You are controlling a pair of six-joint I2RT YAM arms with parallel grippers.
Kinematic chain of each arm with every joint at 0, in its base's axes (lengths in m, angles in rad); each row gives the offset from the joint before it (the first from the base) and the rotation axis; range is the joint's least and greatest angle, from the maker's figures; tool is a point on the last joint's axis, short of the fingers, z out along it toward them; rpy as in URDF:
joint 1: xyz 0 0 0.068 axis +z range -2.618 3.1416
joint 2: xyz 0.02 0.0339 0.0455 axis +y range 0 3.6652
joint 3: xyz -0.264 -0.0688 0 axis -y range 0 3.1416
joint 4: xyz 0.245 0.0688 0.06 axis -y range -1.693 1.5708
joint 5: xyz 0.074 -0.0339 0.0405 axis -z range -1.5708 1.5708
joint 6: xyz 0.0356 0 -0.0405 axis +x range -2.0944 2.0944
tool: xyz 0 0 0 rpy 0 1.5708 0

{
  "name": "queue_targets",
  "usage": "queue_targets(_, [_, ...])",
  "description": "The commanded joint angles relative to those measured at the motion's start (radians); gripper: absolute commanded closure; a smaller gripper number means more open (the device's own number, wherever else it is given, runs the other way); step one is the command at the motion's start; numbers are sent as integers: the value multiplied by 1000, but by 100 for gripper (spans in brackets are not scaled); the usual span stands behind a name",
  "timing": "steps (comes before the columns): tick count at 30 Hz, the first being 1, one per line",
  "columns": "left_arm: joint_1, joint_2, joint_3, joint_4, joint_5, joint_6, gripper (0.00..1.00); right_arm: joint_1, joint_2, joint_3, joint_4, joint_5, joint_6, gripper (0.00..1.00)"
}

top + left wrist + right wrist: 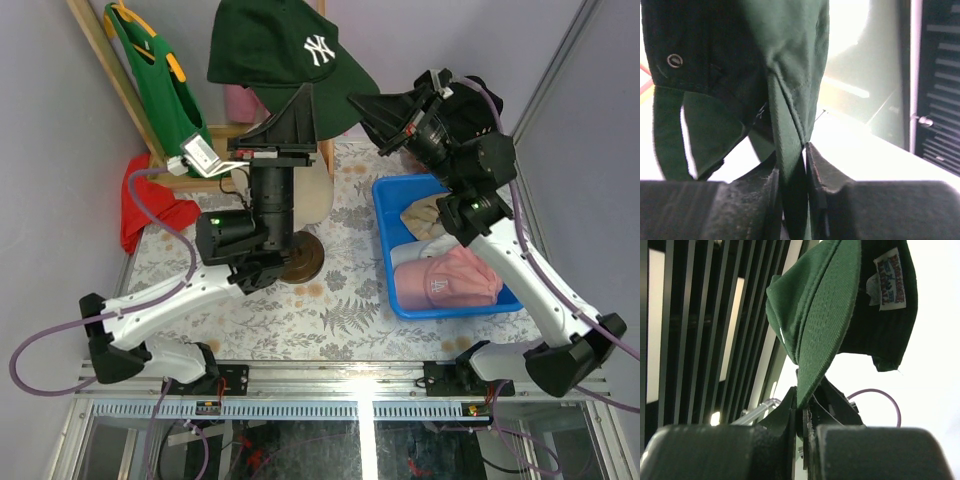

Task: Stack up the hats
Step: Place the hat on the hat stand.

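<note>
A dark green baseball cap with a white NY logo hangs high above the back of the table, held by both arms. My left gripper is shut on its edge where the brim meets the crown; the left wrist view shows green fabric pinched between the fingers. My right gripper is shut on the brim; the right wrist view shows the brim clamped in the jaws. A pink cap, a white cap and a tan cap lie in the blue bin.
A cream mannequin head on a brown base stands below the left arm. A green T-shirt hangs on a wooden rack at back left, with red cloth beneath it. Something pink sits behind the cap.
</note>
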Motion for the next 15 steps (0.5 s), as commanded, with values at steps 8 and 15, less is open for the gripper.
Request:
queue_targets(8, [6, -298, -201, 32, -97, 237, 44, -25, 173, 192, 186, -67, 40, 100])
queue_targets(15, [7, -370, -255, 48, -255, 286, 26, -10, 256, 234, 224, -84, 49, 100])
